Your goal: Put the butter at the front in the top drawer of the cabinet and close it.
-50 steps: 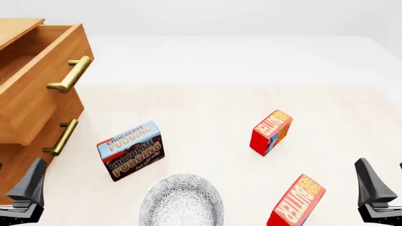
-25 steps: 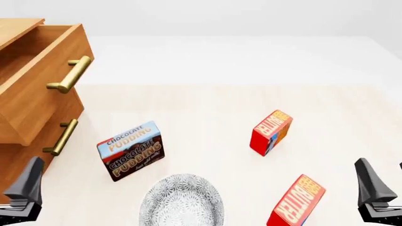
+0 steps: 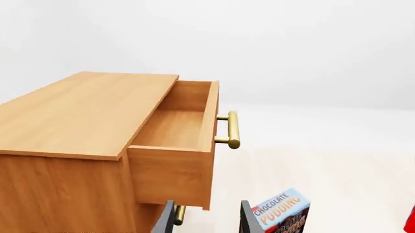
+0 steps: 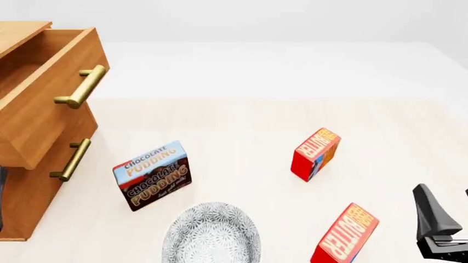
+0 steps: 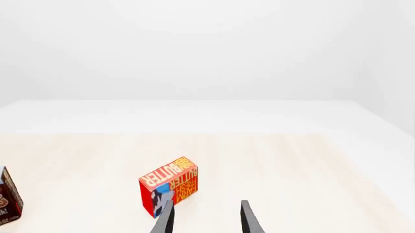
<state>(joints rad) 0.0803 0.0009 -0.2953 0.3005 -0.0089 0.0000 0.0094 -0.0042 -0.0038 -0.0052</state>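
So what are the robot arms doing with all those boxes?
Nothing is being held right now. The cabinet has its top drawer pulled open, waiting for a box. Two butter boxes stand on the table: the front butter near the right gripper, and the other butter farther back. A chocolate pudding box and a patterned bowl sit nearby. The left gripper is open beside the cabinet, and the right gripper is open too.

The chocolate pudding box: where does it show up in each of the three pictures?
Front view: chocolate pudding box stands left of centre, beside the cabinet.
Left wrist view: bottom edge, right of the open top drawer.
Right wrist view: only a sliver at the left edge.
Shared landmark: the pale table.
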